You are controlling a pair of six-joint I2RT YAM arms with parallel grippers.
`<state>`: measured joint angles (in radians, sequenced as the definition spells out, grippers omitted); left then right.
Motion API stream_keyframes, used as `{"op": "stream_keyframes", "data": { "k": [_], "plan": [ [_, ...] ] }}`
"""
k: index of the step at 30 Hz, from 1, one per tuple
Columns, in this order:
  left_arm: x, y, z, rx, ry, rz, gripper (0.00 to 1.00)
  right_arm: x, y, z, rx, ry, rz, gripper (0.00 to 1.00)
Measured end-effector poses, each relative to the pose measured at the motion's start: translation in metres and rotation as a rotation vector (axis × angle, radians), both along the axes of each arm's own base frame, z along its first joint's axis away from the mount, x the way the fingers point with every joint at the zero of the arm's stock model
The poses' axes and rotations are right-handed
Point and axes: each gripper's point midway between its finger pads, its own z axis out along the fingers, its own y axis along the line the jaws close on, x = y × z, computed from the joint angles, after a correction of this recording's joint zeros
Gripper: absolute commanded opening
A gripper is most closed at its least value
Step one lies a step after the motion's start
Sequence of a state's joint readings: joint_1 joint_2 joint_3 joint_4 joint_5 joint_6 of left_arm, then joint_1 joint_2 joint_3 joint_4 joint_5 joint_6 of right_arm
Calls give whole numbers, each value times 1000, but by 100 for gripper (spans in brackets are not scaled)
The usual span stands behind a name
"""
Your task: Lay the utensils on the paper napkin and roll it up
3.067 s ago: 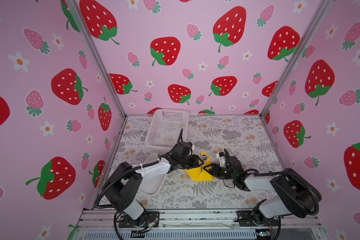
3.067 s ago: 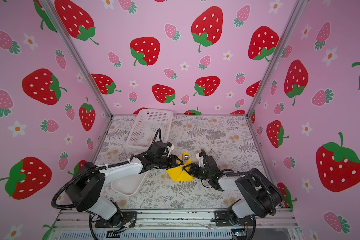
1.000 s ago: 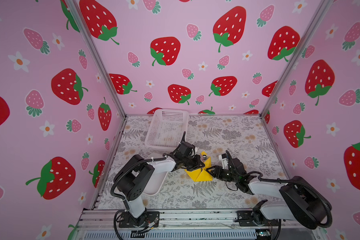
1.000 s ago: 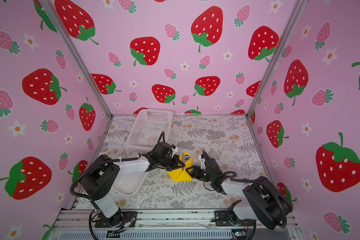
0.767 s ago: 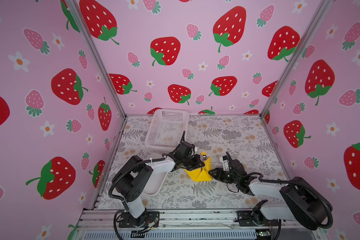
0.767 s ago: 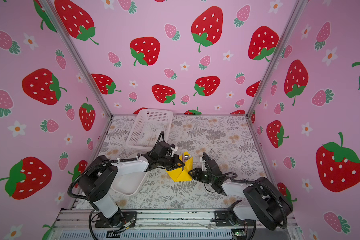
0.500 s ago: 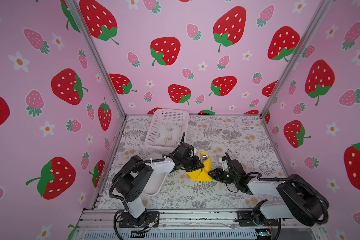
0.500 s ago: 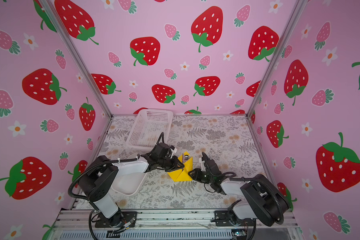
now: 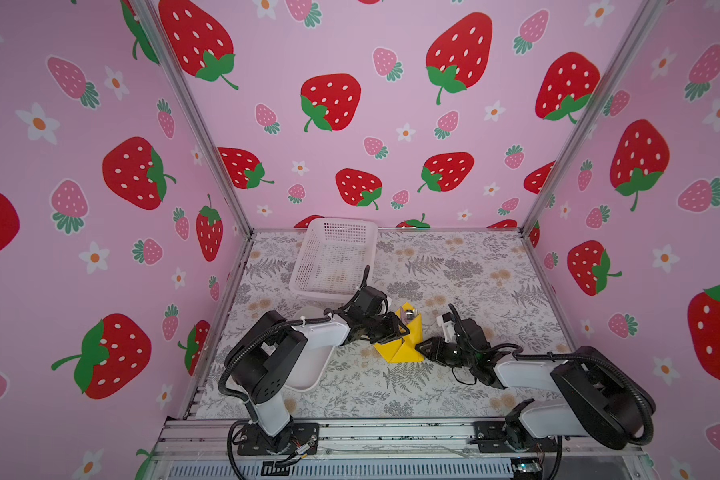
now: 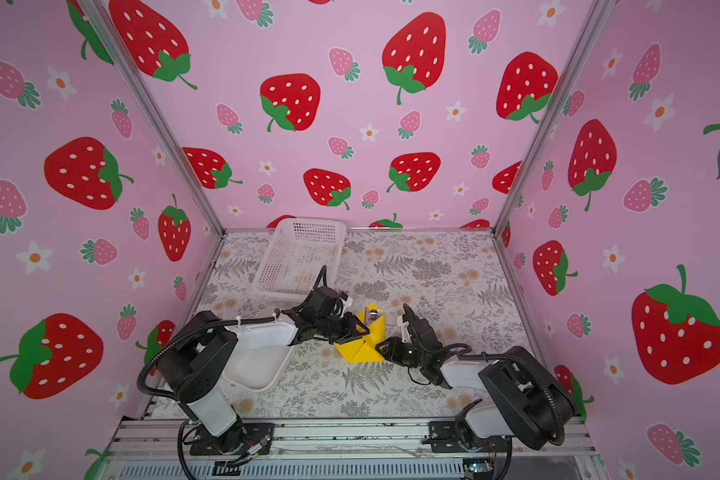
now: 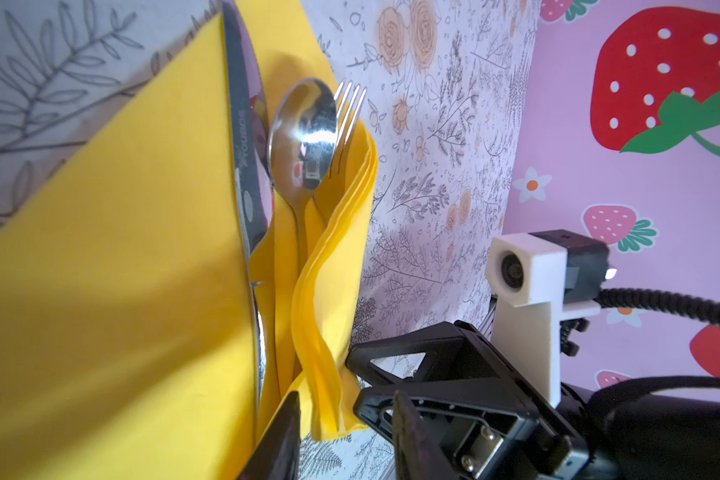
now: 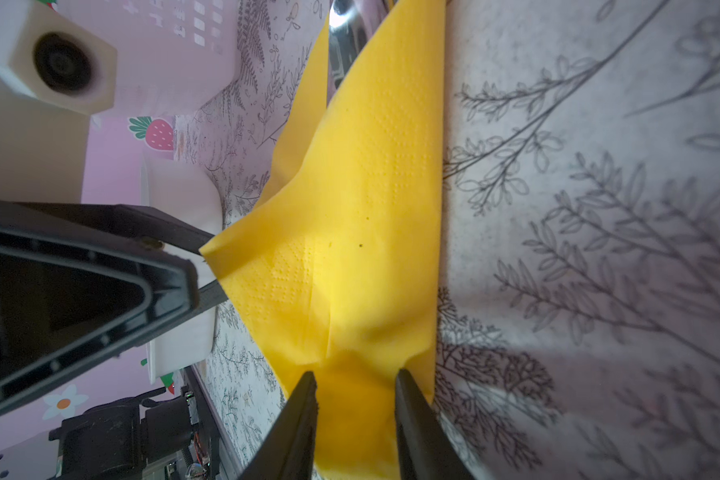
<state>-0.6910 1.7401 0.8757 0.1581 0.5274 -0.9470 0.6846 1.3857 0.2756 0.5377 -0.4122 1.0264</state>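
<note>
L: my left fingers (image 11: 283,432) part open, about to close; paper napkin (image 11: 121,270) flap loose beside utensils (image 11: 304,137) (roll may spring) | R: right fingers (image 12: 304,415) straddle corner; grip unclear

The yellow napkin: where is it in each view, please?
In a top view: napkin central, in front of the white basket.
In a top view: napkin, same spot.
Left wrist: napkin folded around the utensils.
Right wrist: napkin corner inside the right gripper.
Shared landmark: the floral table.

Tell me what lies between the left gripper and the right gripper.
The partly folded paper napkin, with the utensils tucked inside it, lies between the left gripper and the right gripper. Both top views show this.
</note>
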Motion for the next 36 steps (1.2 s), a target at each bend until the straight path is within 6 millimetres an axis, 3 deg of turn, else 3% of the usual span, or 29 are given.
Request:
{"op": "stream_keyframes", "data": {
  "k": [5, 13, 22, 28, 36],
  "plan": [
    [0, 2, -11, 19, 19, 4, 23, 0, 0, 0, 0, 0, 0, 35],
    [2, 5, -7, 39, -28, -5, 0, 1, 0, 4, 8, -13, -4, 37],
    [-1, 9, -4, 59, -67, -37, 0, 4, -10, 18, 10, -56, -64, 35],
    [-9, 16, -15, 83, -58, -54, 0, -2, -25, 21, 31, -79, -117, 24],
    [-10, 17, -17, 89, -70, -68, 0, -16, -16, 15, 38, -38, -44, 21]
  ]
}}
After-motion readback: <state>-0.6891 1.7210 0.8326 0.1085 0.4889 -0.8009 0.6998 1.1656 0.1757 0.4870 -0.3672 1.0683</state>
